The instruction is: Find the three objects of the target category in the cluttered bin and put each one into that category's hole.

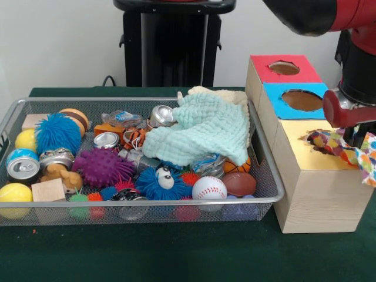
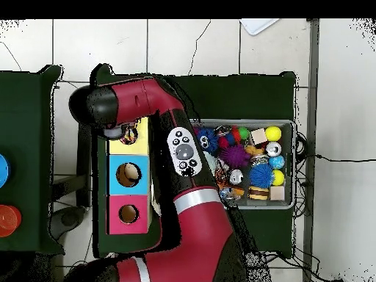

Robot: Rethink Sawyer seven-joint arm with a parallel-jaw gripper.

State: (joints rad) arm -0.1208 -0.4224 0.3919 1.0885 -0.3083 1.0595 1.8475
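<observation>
Front view first: the gripper is seen at the right end of the wooden sorting box, directly over the yellow-topped section, and a multicoloured patterned cloth is draped from it across the ragged yellow hole. Part of the cloth is already bunched at the hole's rim while the rest hangs past the box's right edge. The fingers themselves are hidden behind the fabric, so how wide they stand cannot be told; the cloth is judged to be held, not seen to be. The step in hand is judged to be the drop-off of a fabric item. What is called for next is a push down through the hole and a let-go, with the loose tail gathered in so nothing snags on the torn rim. In the wire bin a mint knitted cloth is spread over the clutter at the right end, a cream cloth peeking out behind it: likely the remaining two.

Overhead view now: the arm is stretched across the box, its end parked above the yellow section, the blue and red sections left uncovered. The gripper is mostly masked by the arm here, but part of the cloth shows in the yellow hole
</observation>
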